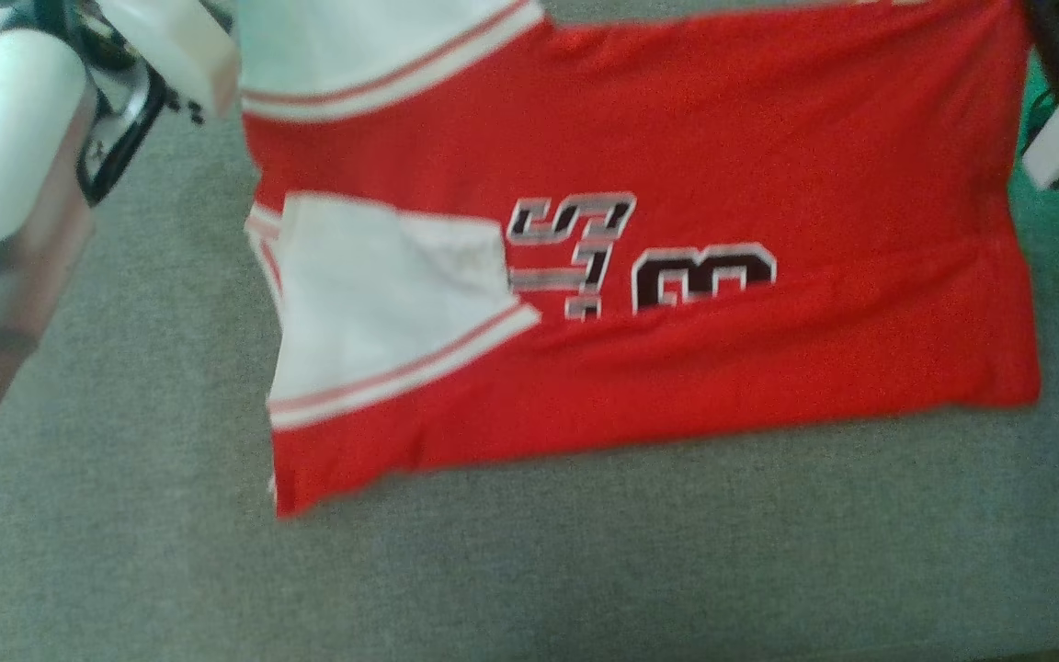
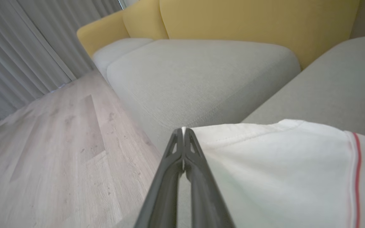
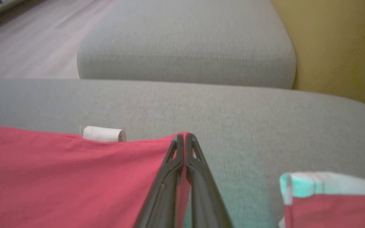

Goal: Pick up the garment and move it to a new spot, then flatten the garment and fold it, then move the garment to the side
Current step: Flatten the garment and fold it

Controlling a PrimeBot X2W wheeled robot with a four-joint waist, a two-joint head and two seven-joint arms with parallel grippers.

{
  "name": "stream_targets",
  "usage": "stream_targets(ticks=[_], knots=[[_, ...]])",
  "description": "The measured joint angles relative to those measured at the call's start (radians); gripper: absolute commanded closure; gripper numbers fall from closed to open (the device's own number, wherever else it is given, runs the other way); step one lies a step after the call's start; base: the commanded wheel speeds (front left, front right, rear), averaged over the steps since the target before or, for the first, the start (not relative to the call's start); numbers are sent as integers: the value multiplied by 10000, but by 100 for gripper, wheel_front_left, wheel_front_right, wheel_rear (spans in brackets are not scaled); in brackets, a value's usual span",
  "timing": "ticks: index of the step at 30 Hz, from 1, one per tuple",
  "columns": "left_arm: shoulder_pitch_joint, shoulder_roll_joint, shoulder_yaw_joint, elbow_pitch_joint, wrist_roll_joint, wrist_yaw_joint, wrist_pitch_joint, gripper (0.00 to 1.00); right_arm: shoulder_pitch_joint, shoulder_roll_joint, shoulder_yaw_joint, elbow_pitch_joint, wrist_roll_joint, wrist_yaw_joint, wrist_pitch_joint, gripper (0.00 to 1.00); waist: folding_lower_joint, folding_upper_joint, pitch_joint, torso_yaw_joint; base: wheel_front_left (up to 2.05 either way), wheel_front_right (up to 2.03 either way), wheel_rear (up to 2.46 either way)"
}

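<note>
Head view: the jersey (image 1: 723,147) is held up by its far edge, its near part resting on the grey cushion (image 1: 585,570). The left gripper (image 2: 183,130) pinches its white sleeve (image 2: 280,158) edge; the right gripper (image 3: 184,136) is clamped on a red corner.

1. The garment (image 1: 677,368) is cut off by the head view's top edge, and that whole view is blurred.
2. A white sleeve (image 1: 382,294) folded over the garment hides the start of its print (image 1: 640,267); the characters cannot be read.
3. A small white roll (image 3: 103,134) just beyond the garment's far edge is too blurred to identify.
4. Left of the garment, a pale arm (image 1: 5,184) is cut by the picture's edge.
</note>
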Motion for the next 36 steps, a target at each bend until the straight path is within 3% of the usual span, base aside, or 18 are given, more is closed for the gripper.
stream_targets(ticks=[8, 14, 24, 32, 36], knots=[[-10, -186, 128, 105, -161, 107, -1005, 100, 27, -395, -130, -209, 725, -2, -943, 100, -1, 0, -420, 215, 0, 0, 0], [1334, 50, -17, -514, -288, 115, -1103, 100, 1136, -746, -50, -548, 1070, -2, -1337, 100, -1, 0, -912, 415, 0, 0, 0], [3730, 951, -293, -2692, -541, 1058, -1189, 100, 2825, -1068, -203, -993, 1331, -2, -1825, 100, -2, 0, -1742, 777, 0, 0, 0], [5798, 1827, -568, -4692, -673, 2261, -1158, 100, 4672, -1154, -1118, -1592, 1218, 0, -2000, 100, -3, 1, -2259, 1017, 0, 0, 0], [6386, 2023, -573, -5154, -838, 2512, -1195, 100, 5395, -1156, -1580, -1804, 1078, 0, -2000, 100, -2, 0, -2335, 1066, 0, 0, 0]])
